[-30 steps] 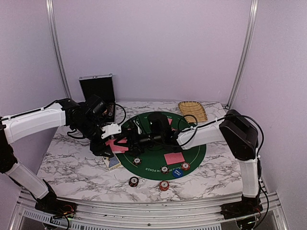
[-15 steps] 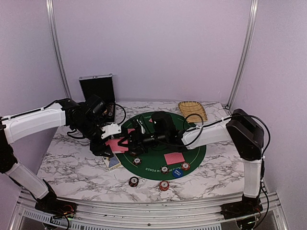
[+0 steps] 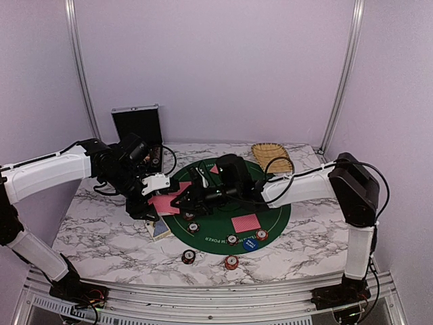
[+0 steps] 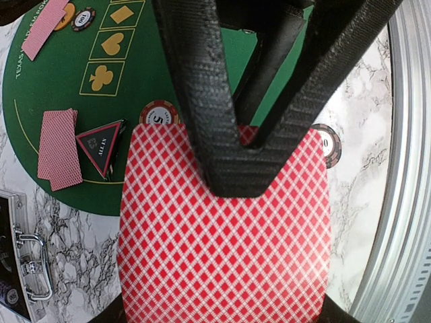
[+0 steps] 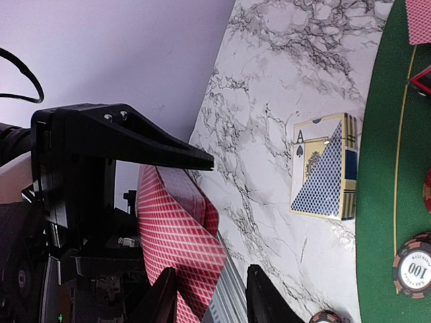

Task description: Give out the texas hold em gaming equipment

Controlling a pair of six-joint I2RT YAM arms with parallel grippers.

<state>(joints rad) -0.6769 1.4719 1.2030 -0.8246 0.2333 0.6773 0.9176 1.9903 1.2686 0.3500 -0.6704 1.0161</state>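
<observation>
The left pincer (image 4: 237,161) is clamped on a deck of red-backed playing cards (image 4: 222,262), held above the tabletop (image 3: 101,230) near a blue card box (image 5: 323,168). The right pincer (image 5: 212,299) has its jaws apart, straddling the deck's edge without pinching it. On the green poker mat (image 3: 274,203), a card pair (image 3: 245,223), a black triangular marker (image 4: 101,147) and poker chips (image 3: 232,239) are already set out. With the deck this thick, dealing looks only partway done.

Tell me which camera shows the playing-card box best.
The right wrist view: the card box lies flat on the marble table, ace of spades and blue pattern clear. The top external view shows the box only small. The left wrist view misses it; red-backed cards fill that frame.
</observation>
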